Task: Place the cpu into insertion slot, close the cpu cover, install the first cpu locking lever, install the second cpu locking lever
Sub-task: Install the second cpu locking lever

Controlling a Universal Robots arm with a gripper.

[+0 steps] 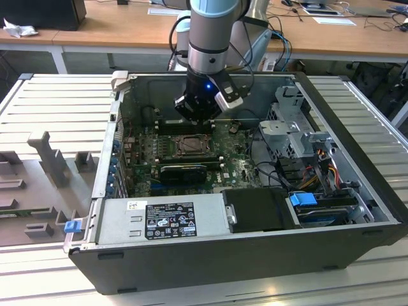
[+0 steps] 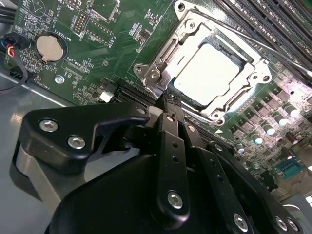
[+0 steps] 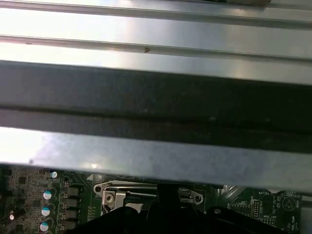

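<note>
Hovering over the board inside the open PC case, the gripper has fingers pressed together w/ nothing between, tips at the far edge of the socket. The chip sits in the socket, the cover down around it. Case walls and memory slots leave little room for moving.

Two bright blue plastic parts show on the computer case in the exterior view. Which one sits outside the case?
The blue clip at the case's front corner, on the exterior view's left, beside the power supply. The other, a blue latch, sits inside on the drive bay.
</note>
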